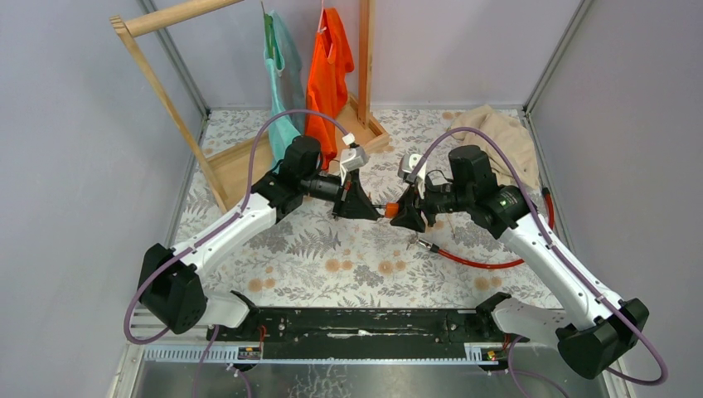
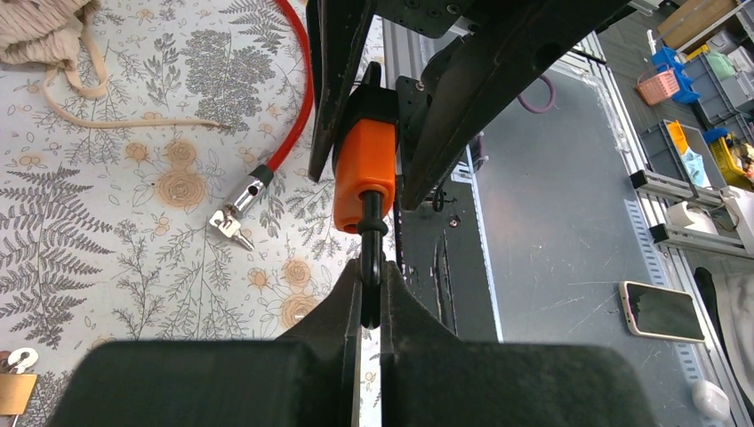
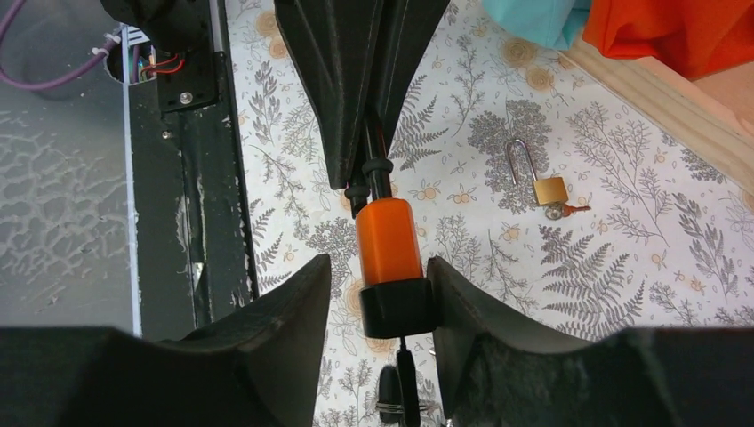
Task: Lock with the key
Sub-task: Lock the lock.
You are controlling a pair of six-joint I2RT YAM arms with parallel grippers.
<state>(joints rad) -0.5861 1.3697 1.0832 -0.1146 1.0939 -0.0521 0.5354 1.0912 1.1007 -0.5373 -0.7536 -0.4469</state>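
Observation:
The orange padlock hangs in the air at mid-table between both grippers. My right gripper (image 3: 380,285) is closing on its black collar (image 3: 397,308), with a small gap showing at one finger. A thin key with a ring (image 3: 398,391) sticks out of the collar end. My left gripper (image 2: 371,294) is shut on the black shackle that enters the lock's orange end (image 2: 364,173). The red cable (image 1: 481,263) lies on the table with its metal tip (image 2: 236,209) free.
A small brass padlock (image 3: 551,189) with a key lies open on the cloth. A beige cloth (image 1: 506,137) is heaped at the back right. A wooden rack (image 1: 240,162) with orange (image 1: 327,66) and teal (image 1: 282,75) garments stands at the back left.

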